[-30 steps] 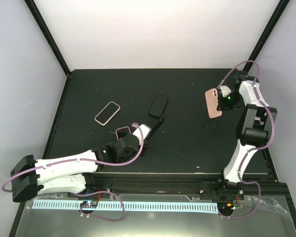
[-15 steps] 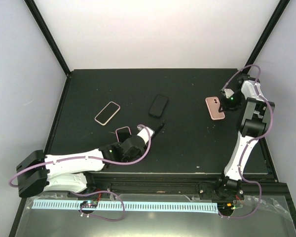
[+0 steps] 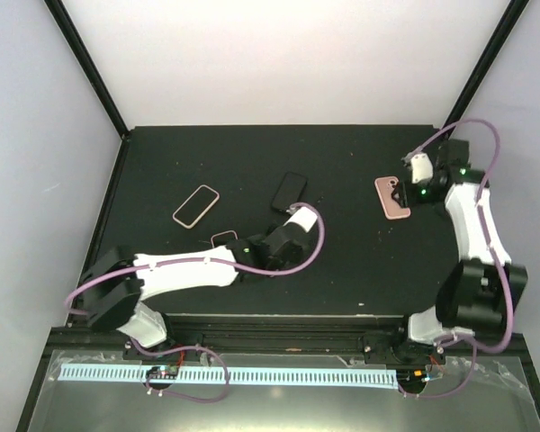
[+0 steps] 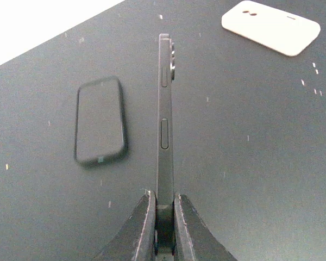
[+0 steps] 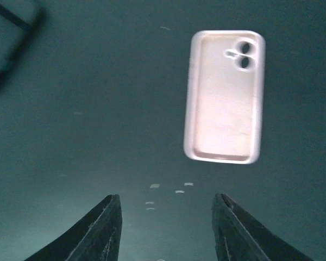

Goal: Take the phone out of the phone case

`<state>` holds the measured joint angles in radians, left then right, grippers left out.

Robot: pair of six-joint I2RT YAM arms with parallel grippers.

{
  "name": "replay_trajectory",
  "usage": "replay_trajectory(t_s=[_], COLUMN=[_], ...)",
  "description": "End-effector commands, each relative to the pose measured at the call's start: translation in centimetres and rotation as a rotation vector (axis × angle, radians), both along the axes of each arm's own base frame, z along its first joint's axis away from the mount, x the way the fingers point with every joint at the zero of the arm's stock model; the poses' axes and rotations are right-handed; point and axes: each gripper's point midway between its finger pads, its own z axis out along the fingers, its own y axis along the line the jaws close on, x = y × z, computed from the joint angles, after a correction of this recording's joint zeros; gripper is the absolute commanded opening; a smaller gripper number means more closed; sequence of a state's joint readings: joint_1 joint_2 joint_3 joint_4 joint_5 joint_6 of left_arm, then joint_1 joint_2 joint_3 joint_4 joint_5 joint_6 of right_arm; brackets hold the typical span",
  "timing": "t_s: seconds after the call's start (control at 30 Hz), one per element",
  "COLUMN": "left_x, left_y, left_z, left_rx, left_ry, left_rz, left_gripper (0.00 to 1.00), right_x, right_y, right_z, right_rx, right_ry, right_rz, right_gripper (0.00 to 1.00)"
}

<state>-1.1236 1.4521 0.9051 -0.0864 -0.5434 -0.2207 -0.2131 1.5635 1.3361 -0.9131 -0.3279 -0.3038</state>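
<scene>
On the black table, the left gripper is clamped tight on the bare dark phone, held on edge near the middle, while the right gripper gapes wide, empty, with the emptied pink case flat at right.

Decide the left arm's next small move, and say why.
Probably lower the slim black phone flat onto the dark table and release: the left fingers pinch it on edge, and the empty pink rectangular case already lies apart.
</scene>
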Motion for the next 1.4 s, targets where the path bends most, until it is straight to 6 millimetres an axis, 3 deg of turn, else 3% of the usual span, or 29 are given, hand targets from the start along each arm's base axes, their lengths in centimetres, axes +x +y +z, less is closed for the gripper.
replay_trajectory(t_s=[0.0,0.07,0.17,0.3,0.47,0.87,0.97,1.03,1.2,1.37], left_x=[3.5,4.6,6.4,8.3,9.4,9.4,9.0,8.8,8.1,6.9], left_y=[-3.3,-4.6,-6.5,-7.9,-9.4,-10.2,-10.8,-11.1,-11.0,-10.3], left_z=[3.3,2.7,0.5,-1.0,-3.3,-8.8,-9.5,-9.7,-8.5,-4.1], left_rx=[0.085,0.148,0.251,0.342,0.403,0.526,0.506,0.486,0.387,0.213], left_ry=[-0.126,-0.144,-0.147,-0.166,-0.169,-0.132,-0.094,-0.073,-0.013,0.021], left_rz=[0.061,0.073,0.109,0.186,0.206,0.201,0.161,0.149,0.116,0.035], left_gripper=[0.01,0.01,0.02,0.02,0.01,0.04,0.21,0.41,0.58,0.8], right_x=[-3.1,-4.9,-6.0,-6.8,-6.3,-5.9,-5.8,-5.8,-6.3,-6.1], right_y=[6.0,6.5,5.1,4.5,4.0,3.3,3.2,3.2,2.9,3.0], right_z=[2.6,4.7,5.6,4.1,3.2,2.9,2.7,2.5,1.7,1.6], right_rx=[0.12,0.127,0.045,0.039,0.031,0.005,0.001,0.002,0.008,0.022], right_ry=[-0.125,-0.23,-0.357,-0.377,-0.374,-0.388,-0.384,-0.373,-0.354,-0.347], right_rz=[0.1,0.106,0.031,-0.026,-0.057,-0.083,-0.086,-0.083,-0.085,-0.078], right_gripper=[0.48,0.54,0.76,0.77,0.77,0.76,0.76,0.76,0.76,0.76])
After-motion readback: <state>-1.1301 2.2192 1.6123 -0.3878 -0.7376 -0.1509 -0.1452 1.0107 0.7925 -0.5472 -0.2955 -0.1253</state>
